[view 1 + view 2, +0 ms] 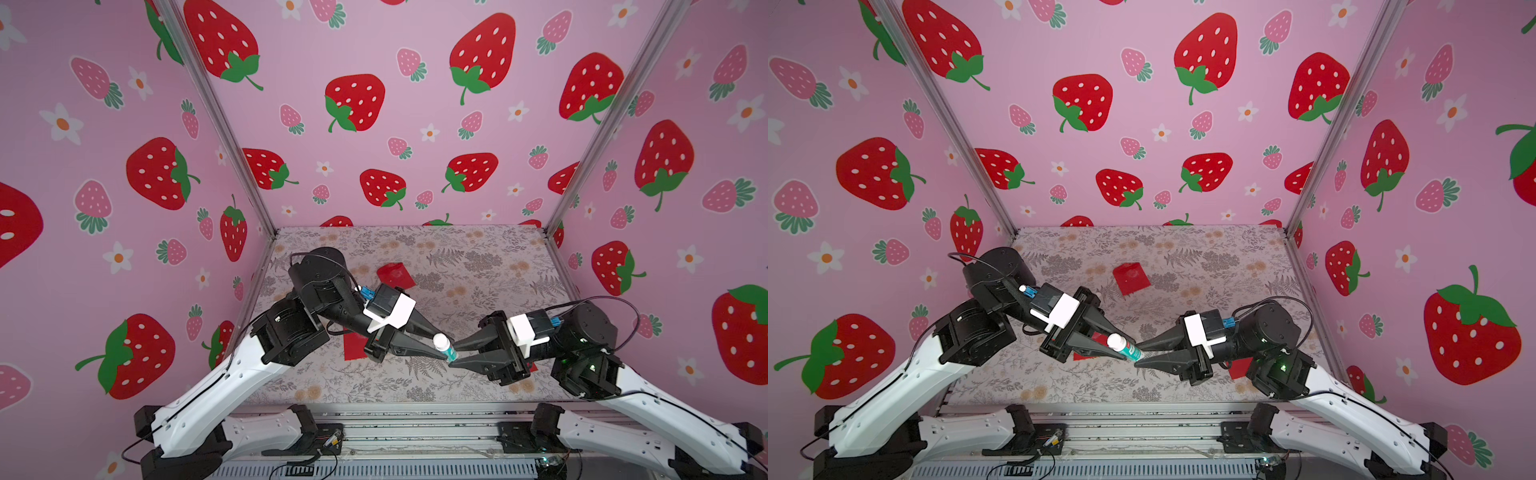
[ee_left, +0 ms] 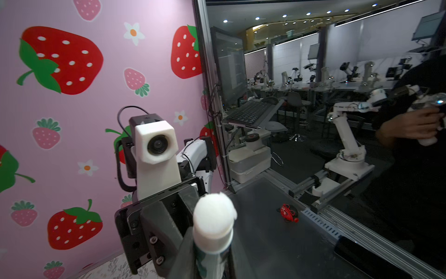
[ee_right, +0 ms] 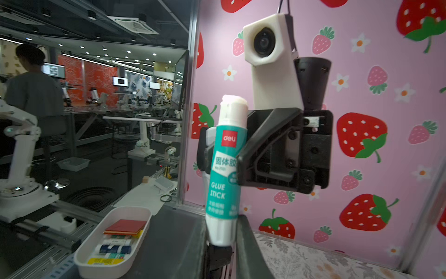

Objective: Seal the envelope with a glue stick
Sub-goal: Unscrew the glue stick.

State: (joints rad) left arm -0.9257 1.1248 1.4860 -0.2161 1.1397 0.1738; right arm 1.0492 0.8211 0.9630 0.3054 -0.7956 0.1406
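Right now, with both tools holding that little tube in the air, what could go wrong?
1. The left tool and right tool both grip the glue stick above the table; an uneven pull could twist it loose and drop it.
2. The right tool pinches only the stick's bottom end, so that hold may slip.

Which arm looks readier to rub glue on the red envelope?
Left, probably: the left gripper clamps the glue stick around its label, a steadier hold; the right gripper only pinches its bottom end.
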